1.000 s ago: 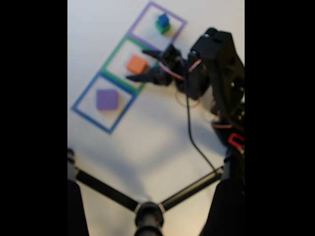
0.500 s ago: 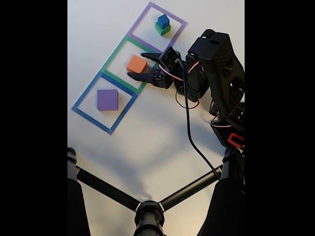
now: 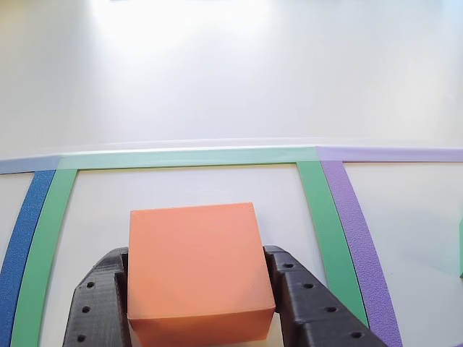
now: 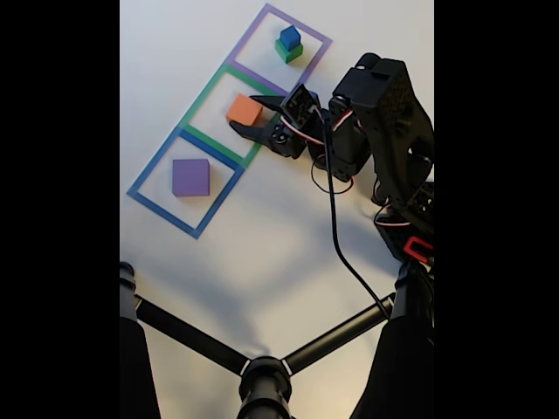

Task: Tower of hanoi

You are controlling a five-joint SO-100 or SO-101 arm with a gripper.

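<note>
The orange block [image 3: 194, 267] sits inside the green tape square [image 3: 188, 157]. My gripper [image 3: 195, 264] has its two black fingers pressed against the block's left and right sides. In the fixed view the gripper [image 4: 249, 113] reaches in from the right and is shut around the orange block [image 4: 244, 110], which rests on the table. The purple slab [image 4: 190, 177] lies in the blue tape square [image 4: 148, 170]. The blue cube [image 4: 290, 37] stands on the green cube [image 4: 289, 52] in the purple tape square [image 4: 262, 17].
The black arm body [image 4: 384, 113] fills the right side, and a black cable [image 4: 336, 236] hangs from it down across the white table. A black tripod hub with two legs [image 4: 262, 375] spans the bottom of the fixed view.
The gripper has stayed in about the same place around the orange block, and its wide-open fingers have narrowed onto the block's sides. The other blocks have not moved.
</note>
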